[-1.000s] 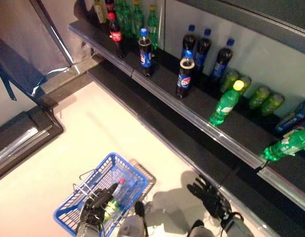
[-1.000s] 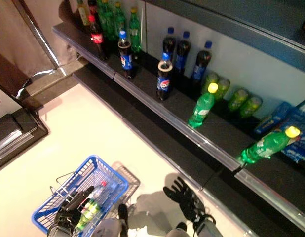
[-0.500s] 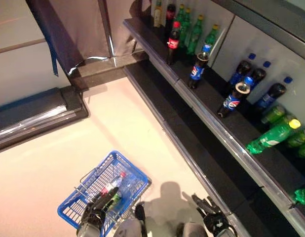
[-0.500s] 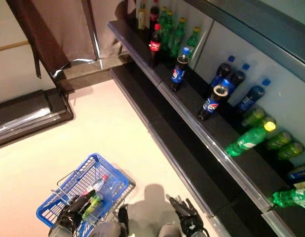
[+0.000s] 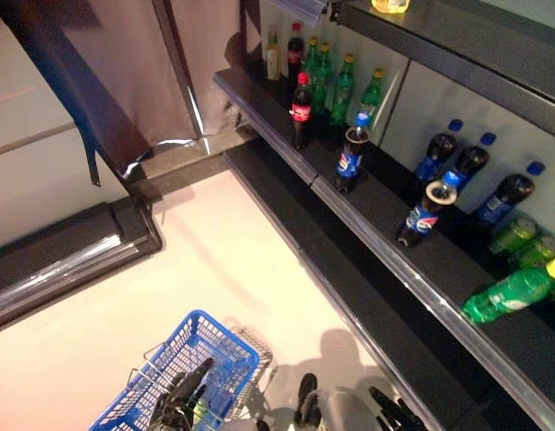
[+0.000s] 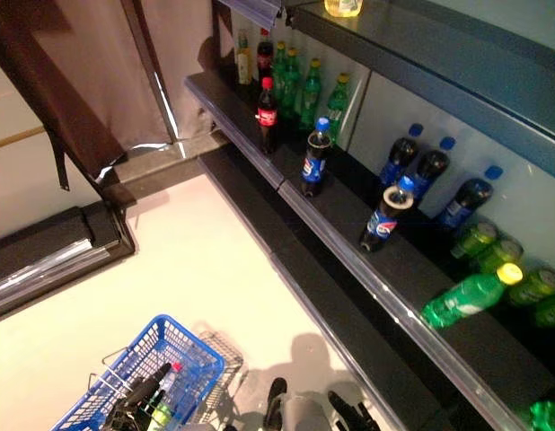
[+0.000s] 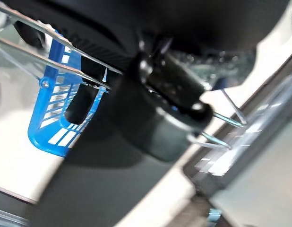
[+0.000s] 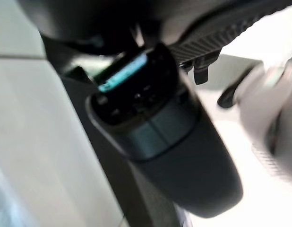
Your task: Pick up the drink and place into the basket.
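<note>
A blue plastic basket (image 5: 202, 352) hangs low at my left side. My left hand (image 5: 180, 404) is shut on its wire handle (image 7: 226, 122); the left wrist view shows the thumb (image 7: 165, 109) curled over the wire. Inside the basket lie a green bottle (image 6: 161, 415) and a clear bottle with a red cap (image 6: 176, 366). My right hand (image 5: 394, 417) hangs low near the shelf's foot, fingers straight and holding nothing. On the shelf stand a red-labelled cola bottle (image 5: 301, 109) and two blue-labelled cola bottles (image 5: 350, 160) (image 5: 421, 215).
A long dark shelf (image 5: 385, 242) runs from the far left to the near right. More green bottles (image 5: 342, 85) and dark bottles (image 5: 466, 166) stand at its back, and one green bottle (image 5: 511, 292) stands at its front. A dark curtain (image 5: 71, 99) hangs at far left.
The whole picture has shifted, so the camera has moved; basket and hands now show lower in it. My left hand keeps its hold on the handle.
</note>
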Controlling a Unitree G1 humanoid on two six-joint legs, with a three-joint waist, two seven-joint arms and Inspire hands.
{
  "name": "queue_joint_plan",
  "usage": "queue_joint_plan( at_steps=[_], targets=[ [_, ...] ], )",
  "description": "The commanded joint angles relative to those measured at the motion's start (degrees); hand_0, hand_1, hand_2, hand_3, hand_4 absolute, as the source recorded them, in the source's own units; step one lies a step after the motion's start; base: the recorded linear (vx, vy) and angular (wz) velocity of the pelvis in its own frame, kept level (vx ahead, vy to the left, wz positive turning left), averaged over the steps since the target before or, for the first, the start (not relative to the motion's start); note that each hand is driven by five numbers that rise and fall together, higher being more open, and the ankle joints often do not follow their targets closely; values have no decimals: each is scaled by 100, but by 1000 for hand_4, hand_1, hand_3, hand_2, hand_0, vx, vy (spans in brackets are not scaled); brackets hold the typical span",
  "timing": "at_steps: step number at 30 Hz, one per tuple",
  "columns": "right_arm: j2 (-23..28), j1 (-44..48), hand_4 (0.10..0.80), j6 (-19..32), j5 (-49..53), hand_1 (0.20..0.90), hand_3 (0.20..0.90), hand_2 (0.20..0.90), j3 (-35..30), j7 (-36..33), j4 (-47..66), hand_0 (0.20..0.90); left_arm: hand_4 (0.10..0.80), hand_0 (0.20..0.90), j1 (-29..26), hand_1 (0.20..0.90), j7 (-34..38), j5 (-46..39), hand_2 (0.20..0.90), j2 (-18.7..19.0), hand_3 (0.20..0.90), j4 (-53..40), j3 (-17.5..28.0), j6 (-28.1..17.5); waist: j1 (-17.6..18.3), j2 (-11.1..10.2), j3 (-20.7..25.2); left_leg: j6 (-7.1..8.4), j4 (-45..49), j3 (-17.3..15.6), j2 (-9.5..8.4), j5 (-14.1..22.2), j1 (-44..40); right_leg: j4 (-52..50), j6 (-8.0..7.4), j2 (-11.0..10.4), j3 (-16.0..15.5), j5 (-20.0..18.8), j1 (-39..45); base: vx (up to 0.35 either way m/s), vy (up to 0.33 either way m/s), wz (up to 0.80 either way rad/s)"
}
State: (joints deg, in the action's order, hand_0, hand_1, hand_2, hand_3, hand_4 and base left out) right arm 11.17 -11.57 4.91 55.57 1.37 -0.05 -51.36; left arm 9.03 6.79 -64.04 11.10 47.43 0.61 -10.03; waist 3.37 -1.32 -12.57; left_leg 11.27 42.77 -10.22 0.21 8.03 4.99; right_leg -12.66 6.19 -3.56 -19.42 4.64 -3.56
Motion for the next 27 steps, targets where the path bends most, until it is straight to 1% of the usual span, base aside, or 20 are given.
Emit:
queue_joint_plan(
  at_steps=[1, 2, 3, 4, 5, 6, 7, 8, 9, 10, 11, 13, 16, 17, 19, 20, 21, 23, 26, 27],
  targets=[
    [403, 9, 800, 92, -261, 900, 900, 900, 32, 52, 359, 900, 100, 300, -246, 300, -630, -91, 300, -227, 200, -1118, -375, -601, 20, -156, 187, -559, 14, -466, -172, -1050, -173, 587, -584, 18, 24, -511, 203, 313, 150, -33],
    [407, 112, 800, 65, -334, 900, 900, 900, 41, 88, 278, 900, 100, 300, -214, 300, -645, -223, 300, -199, 200, -1105, -270, -534, -87, -238, 144, -690, -260, -461, 158, -917, -3, 581, -584, -7, 275, -433, 336, 359, 223, -28],
    [395, 229, 800, 67, -416, 900, 900, 900, 32, 107, 168, 900, 100, 300, -196, 300, -711, -172, 300, -230, 200, -1037, -202, -537, -174, -271, 109, -773, -895, -360, 304, -869, 0, 653, -633, -6, 512, -417, 453, 397, 311, -51],
    [402, 322, 800, 68, -433, 900, 900, 900, 44, 138, 69, 900, 100, 300, -166, 300, -771, -141, 300, -258, 200, -997, -179, -553, -259, -256, 88, -818, -1556, -185, 294, -868, -59, 700, -686, 18, 722, -421, 511, 468, 475, -85],
    [437, 427, 800, 57, -441, 900, 900, 900, 90, 181, -78, 900, 100, 300, -66, 300, -849, -134, 300, -317, 200, -976, -164, -573, -392, -194, 102, -789, -2757, 253, 421, -1013, -127, 787, -795, 71, 1107, -394, 589, 324, 355, -102],
    [436, 429, 800, 57, -441, 900, 900, 900, 90, 181, -79, 900, 100, 300, -68, 300, -849, -134, 300, -317, 200, -976, -164, -573, -392, -200, 114, -790, -2782, 250, 414, -1036, -121, 793, -794, 67, 1109, -404, 575, 532, 602, -117],
    [466, 483, 800, 30, -457, 900, 900, 900, 82, 124, -191, 900, 100, 300, 34, 300, -911, -97, 300, -367, 200, -974, -138, -487, -524, -90, 160, -538, -3925, 605, 852, -1515, -70, 868, -894, 78, 1448, -326, 698, 322, 366, -80],
    [467, 481, 800, 29, -457, 900, 900, 900, 83, 124, -191, 900, 100, 300, 37, 300, -910, -96, 300, -368, 200, -976, -138, -486, -531, -95, 144, -534, -3966, 594, 847, -1530, -116, 864, -894, 73, 1455, -314, 720, 498, 583, -84],
    [477, 478, 800, -10, -471, 900, 900, 900, 36, 115, -257, 900, 100, 300, 84, 300, -951, -101, 300, -421, 200, -959, -97, -451, -619, -49, 136, -409, -4227, 863, 1103, -1825, 47, 864, -945, -2, 1637, -251, 813, 285, 374, -46],
    [481, 476, 800, -27, -458, 900, 900, 900, -2, 104, -300, 900, 100, 300, 107, 300, -998, -122, 300, -477, 200, -926, -79, -445, -666, -36, 104, -379, -4185, 990, 1198, -1896, 133, 834, -977, -90, 1719, -188, 890, 380, 570, -68],
    [469, 511, 800, -15, -409, 900, 900, 900, -40, 109, -390, 900, 100, 300, 86, 300, -1051, -103, 300, -535, 200, -867, -47, -430, -697, -20, 75, -397, -3948, 1050, 1197, -1816, 244, 782, -1028, -222, 1758, -128, 948, 265, 513, -59],
    [404, 604, 800, 23, -338, 900, 900, 900, -64, 74, -530, 900, 100, 300, -20, 300, -1035, -114, 300, -526, 200, -807, 5, -367, -682, 4, 77, -501, -3759, 1005, 961, -1327, 131, 660, -1239, -551, 1721, -103, 886, 248, 554, -98],
    [205, 444, 800, 131, -304, 900, 900, 900, -290, 184, -665, 900, 100, 300, -333, 300, -824, 45, 300, -308, 200, -756, -13, -140, -510, 35, 100, -624, -3493, 546, 688, -1028, 6, 525, -1509, -976, 1588, -261, 884, 221, 469, -80],
    [136, 394, 800, 131, -297, 900, 900, 900, -276, 184, -630, 900, 100, 300, -397, 300, -738, 130, 300, -233, 200, -780, -57, -156, -487, 33, 108, -675, -3519, 439, 616, -966, -76, 476, -1530, -1076, 1492, -356, 842, 251, 462, 14],
    [27, 358, 800, 45, -684, 900, 900, 900, -103, 75, -352, 900, 100, 300, -422, 300, -599, -97, 300, -106, 200, -869, 69, -172, -539, 128, 135, -768, -3682, 9, 524, -870, -421, 169, -1501, -1256, 770, -537, 665, 165, 382, 20],
    [4, 372, 800, 49, -784, 900, 900, 900, -35, 35, -256, 900, 100, 300, -394, 300, -653, -163, 300, -76, 200, -901, 153, -148, -562, 174, 164, -806, -3758, -133, 517, -844, -500, 55, -1486, -1198, 533, -496, 608, 71, 374, -58],
    [-42, 386, 800, 72, -719, 900, 900, 900, 94, -55, -93, 900, 100, 300, -326, 300, -798, -110, 300, 1, 200, -910, 257, -139, -569, 207, 191, -881, -3908, -359, 456, -768, -659, -162, -1463, -970, 297, -310, 497, 38, 296, -84],
    [-44, 407, 800, 70, -671, 900, 900, 900, 155, -20, 35, 900, 100, 300, -244, 300, -949, -133, 300, 84, 200, -908, 224, -200, -618, 184, 258, -940, -4022, -541, 322, -705, -718, -208, -1397, -671, 25, -227, 425, -10, 211, -98],
    [-19, 491, 800, 86, -721, 900, 900, 900, 319, 57, 52, 900, 100, 300, -255, 300, -863, -334, 300, 52, 200, -896, 147, -307, -669, 69, 339, -1040, -4120, -564, 80, -651, -780, -87, -1268, -321, -76, -242, 414, -25, 83, -36],
    [-19, 491, 800, 86, -721, 900, 900, 900, 319, 57, 52, 900, 100, 300, -255, 300, -863, -334, 300, 52, 200, -895, 148, -307, -669, 69, 339, -1040, -4121, -564, 80, -651, -781, -86, -1268, -321, -76, -242, 415, -45, -8, 0]
  ],
)
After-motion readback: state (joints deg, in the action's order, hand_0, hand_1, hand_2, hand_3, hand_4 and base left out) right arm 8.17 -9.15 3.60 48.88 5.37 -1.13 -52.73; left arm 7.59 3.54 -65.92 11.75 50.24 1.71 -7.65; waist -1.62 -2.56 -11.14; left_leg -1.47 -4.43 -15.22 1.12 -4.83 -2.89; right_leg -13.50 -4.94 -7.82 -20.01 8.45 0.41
